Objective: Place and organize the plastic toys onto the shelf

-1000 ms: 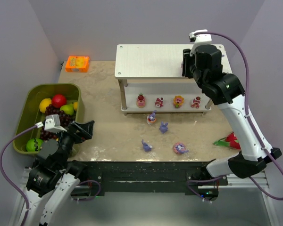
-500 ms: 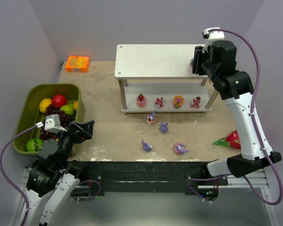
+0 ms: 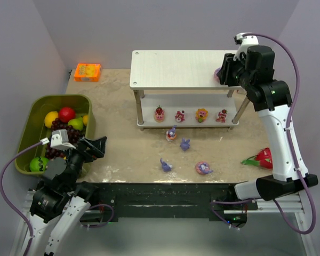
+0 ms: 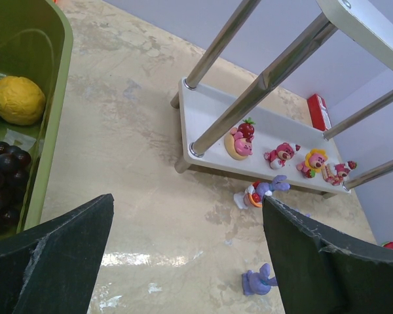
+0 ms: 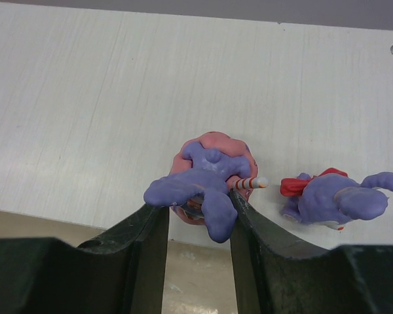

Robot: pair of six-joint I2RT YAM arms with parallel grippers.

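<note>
The shelf (image 3: 173, 68) stands at the back, white with a pale top board (image 5: 118, 98). My right gripper (image 3: 220, 74) (image 5: 198, 210) is shut on a purple bunny on a pink donut base (image 5: 208, 178), at the top board's near right edge. Another purple bunny (image 5: 334, 199) lies on the board beside it. Several cake-like figures (image 3: 180, 115) (image 4: 280, 156) line the lower board. Several bunnies (image 3: 185, 143) (image 4: 259, 282) sit on the table before the shelf. My left gripper (image 3: 93, 146) (image 4: 187, 208) hangs open near the front left, holding nothing.
An olive-green bin (image 3: 28, 130) (image 4: 56, 98) with a lemon (image 4: 18, 99), grapes and other fruit sits at the left. An orange box (image 3: 87, 72) lies at the back left. A dragon fruit (image 3: 261, 158) rests at the right, beside the right arm.
The right arm has swung rightward along the shelf's top board, carrying the bunny to the board's right end. The left arm has not moved.
</note>
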